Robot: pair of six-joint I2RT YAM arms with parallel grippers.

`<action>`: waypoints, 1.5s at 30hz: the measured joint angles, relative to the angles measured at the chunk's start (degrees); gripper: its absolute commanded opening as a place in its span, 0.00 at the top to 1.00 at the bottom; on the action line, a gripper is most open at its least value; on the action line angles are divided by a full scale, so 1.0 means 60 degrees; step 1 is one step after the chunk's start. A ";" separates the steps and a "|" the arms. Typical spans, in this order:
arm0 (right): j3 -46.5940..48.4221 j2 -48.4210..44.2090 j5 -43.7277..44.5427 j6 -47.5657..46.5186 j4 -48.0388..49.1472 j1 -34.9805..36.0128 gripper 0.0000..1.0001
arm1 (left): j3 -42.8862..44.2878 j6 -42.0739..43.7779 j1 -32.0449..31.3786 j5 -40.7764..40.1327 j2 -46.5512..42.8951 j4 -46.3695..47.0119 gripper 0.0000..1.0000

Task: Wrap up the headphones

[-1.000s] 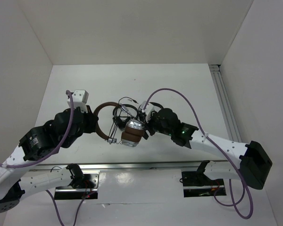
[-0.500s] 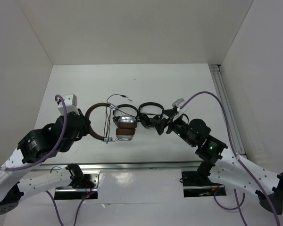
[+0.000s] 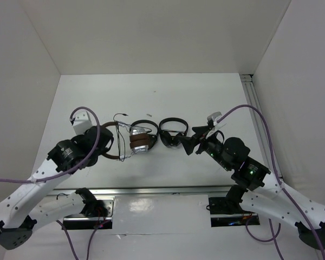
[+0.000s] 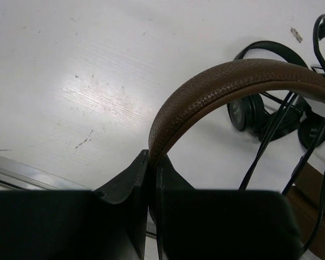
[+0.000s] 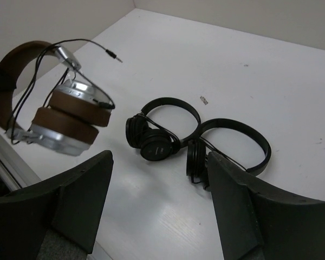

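The headphones' silver ear cups with brown pads (image 3: 138,142) hang above the table, left of centre. The cups also show in the right wrist view (image 5: 70,122). My left gripper (image 3: 101,143) is shut on the brown headband (image 4: 227,81), which runs up from between the fingers (image 4: 151,160). The thin dark cable (image 4: 271,135) is looped loosely over the headband and cups. Its plug end (image 5: 115,56) sticks out free. My right gripper (image 3: 190,142) is open and empty (image 5: 158,157), to the right of the headphones and apart from them.
Two small all-black headphones lie on the table: one (image 5: 161,132) next to the ear cups, the other (image 5: 233,149) further right, below my right gripper. A metal rail (image 3: 257,119) runs along the right edge. White walls enclose the table.
My right gripper has drawn back to the right, away from the ear cups, and is open. My left gripper has carried the headphones left and turned them.
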 measured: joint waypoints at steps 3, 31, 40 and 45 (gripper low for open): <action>0.0000 -0.0004 -0.0102 0.0076 -0.0171 0.0000 0.23 | -0.0040 0.1045 0.1184 0.0550 0.0364 0.0900 1.00; 0.0051 0.0375 -0.1920 0.0098 -0.0386 0.0004 0.23 | 0.1603 0.8422 0.8630 0.7905 0.4914 0.5366 1.00; 0.0051 0.0240 -0.2488 0.0098 -0.0379 0.0087 0.23 | 0.0874 1.0149 0.8797 0.9071 0.5319 0.6277 1.00; 0.0051 0.0189 -0.2736 0.0098 -0.0382 0.0087 0.23 | 0.0769 1.0670 0.8878 0.9347 0.5741 0.6382 1.00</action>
